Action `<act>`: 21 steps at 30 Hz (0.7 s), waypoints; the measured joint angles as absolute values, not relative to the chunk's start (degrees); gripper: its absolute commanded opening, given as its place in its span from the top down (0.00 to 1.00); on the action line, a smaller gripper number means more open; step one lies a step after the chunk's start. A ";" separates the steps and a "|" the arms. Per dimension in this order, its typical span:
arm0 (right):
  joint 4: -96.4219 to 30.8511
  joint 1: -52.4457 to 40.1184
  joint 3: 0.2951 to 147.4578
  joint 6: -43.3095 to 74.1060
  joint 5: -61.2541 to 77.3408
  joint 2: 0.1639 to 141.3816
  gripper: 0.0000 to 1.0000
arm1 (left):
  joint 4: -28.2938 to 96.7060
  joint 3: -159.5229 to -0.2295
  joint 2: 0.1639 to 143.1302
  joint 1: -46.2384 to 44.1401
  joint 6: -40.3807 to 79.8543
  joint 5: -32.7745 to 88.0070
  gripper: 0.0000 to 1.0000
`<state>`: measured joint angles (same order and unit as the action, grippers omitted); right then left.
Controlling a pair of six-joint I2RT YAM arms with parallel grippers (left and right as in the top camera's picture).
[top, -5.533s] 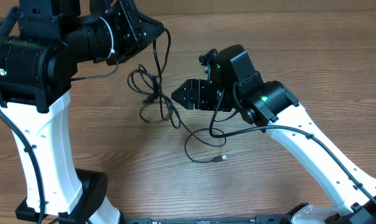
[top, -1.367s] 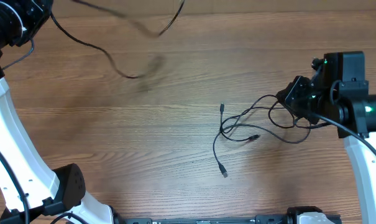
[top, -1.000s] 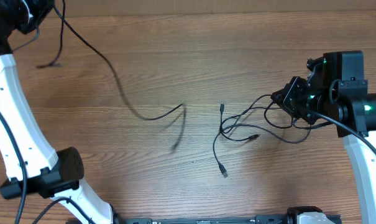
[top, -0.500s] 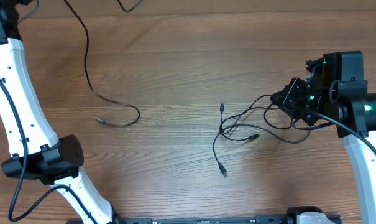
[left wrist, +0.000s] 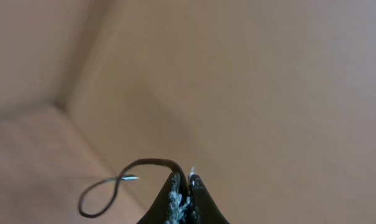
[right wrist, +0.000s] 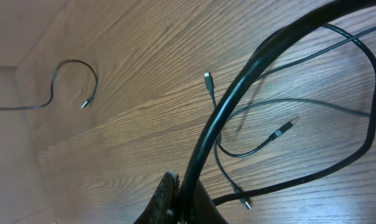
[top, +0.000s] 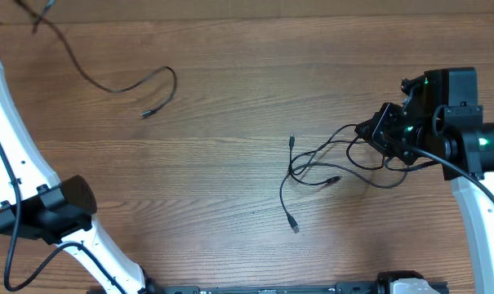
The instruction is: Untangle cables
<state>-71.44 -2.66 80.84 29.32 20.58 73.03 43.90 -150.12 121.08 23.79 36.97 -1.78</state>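
Note:
One thin black cable point(top: 116, 86) lies apart at the upper left of the table, its plug end point(top: 146, 113) resting on the wood. It runs up out of the overhead view's top left corner, where my left gripper is out of frame. In the left wrist view my left gripper point(left wrist: 183, 177) is shut on this cable point(left wrist: 144, 163), raised off the table. The other cables point(top: 324, 163) form a loose tangle right of centre. My right gripper point(top: 365, 129) is shut on the tangle's right side; in the right wrist view it point(right wrist: 183, 179) pinches a cable point(right wrist: 237, 93).
The wooden table point(top: 230, 204) carries the left arm's base point(top: 51, 214) at the near left and the right arm point(top: 475, 204) along the right edge. Loose plug ends point(top: 291, 140) point(top: 295, 226) stick out of the tangle toward the middle.
The left arm has drawn its cable farther up; the free end moved from mid-left to the upper left. The right gripper and the tangle have moved from the middle to the right, and that gripper has shut.

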 measured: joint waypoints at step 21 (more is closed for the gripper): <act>-72.05 -2.68 80.84 28.47 20.60 73.03 0.96 | 23.57 -150.08 128.46 25.87 31.83 15.44 0.95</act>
<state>-72.05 -2.68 80.84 28.47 20.60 73.03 23.57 -150.08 128.46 25.87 31.83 15.44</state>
